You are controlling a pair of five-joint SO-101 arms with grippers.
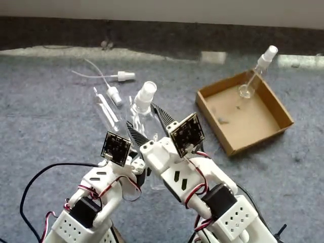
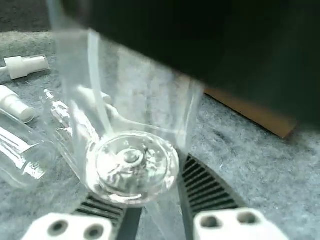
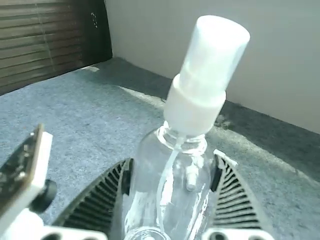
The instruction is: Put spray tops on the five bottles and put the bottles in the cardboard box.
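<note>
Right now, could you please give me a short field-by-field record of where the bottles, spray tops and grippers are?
Held bottle: clear, spray top fitted
Right gripper: shut on that bottle's upper body
Left gripper: shut at its base
Cardboard box: one capped bottle inside, leaning on the far wall
Loose spray top: lying apart, tube attached
Lying bottle: another top beside it; fitted or not, cannot tell
</note>
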